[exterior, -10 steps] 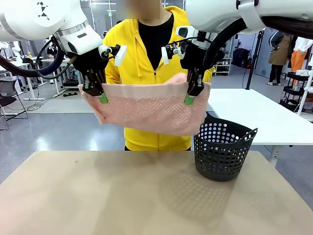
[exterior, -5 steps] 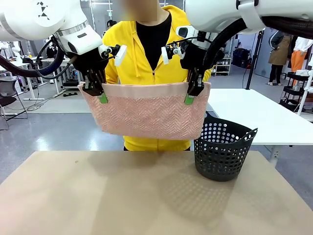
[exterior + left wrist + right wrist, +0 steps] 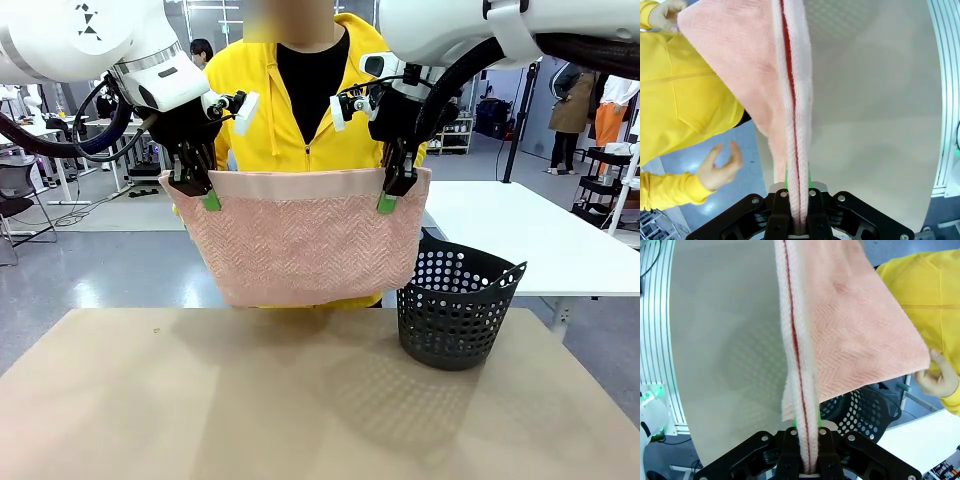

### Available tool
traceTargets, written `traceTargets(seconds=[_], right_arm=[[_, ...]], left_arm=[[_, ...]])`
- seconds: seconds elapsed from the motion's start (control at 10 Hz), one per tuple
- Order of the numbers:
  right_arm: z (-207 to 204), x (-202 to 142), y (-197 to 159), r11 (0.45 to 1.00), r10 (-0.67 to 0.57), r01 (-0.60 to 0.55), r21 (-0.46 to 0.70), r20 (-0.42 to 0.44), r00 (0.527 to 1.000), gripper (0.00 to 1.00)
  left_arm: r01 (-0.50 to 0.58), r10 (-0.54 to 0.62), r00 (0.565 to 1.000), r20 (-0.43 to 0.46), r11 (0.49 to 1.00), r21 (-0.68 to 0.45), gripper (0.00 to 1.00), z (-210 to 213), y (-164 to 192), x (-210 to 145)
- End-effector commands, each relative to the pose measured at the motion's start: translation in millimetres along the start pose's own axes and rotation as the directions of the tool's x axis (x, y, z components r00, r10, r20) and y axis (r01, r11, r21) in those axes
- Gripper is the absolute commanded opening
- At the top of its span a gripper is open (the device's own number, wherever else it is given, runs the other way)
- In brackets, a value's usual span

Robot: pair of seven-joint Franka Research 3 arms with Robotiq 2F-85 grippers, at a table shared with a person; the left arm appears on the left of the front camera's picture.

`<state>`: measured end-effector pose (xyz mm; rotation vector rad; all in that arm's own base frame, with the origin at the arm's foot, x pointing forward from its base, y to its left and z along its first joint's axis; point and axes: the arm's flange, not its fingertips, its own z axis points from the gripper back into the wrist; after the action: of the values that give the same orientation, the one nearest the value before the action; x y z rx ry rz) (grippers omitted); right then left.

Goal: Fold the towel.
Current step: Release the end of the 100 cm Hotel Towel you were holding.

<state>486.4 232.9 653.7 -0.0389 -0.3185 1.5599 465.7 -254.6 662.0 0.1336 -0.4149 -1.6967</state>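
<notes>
Holding towel (image 3: 305,245) spread in air above table (image 3: 200,400), left gripper (image 3: 210,200) and right gripper (image 3: 387,202) clamped on top corners. Keep level, taut; lower evenly, bottom edge first, clear of basket (image 3: 455,310).

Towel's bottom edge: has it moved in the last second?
Yes. The towel hangs lower: its bottom edge dropped from about rim height of the black basket to nearly the far edge of the table.
</notes>
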Motion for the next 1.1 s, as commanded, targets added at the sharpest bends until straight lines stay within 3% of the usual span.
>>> traceTargets(seconds=[0.0,1.0], right_arm=[[0.5,-1.2,-0.4,1.000,0.000,0.000,-0.002,-0.004,1.000,0.00],[0.5,-1.2,-0.4,1.000,0.000,0.000,-0.002,-0.004,1.000,0.00]], left_arm=[[0.000,0.000,1.000,-0.001,1.000,0.003,0.00,1.6,0.1,-0.7],[0.000,0.000,1.000,-0.001,1.000,0.003,0.00,1.6,0.1,-0.7]])
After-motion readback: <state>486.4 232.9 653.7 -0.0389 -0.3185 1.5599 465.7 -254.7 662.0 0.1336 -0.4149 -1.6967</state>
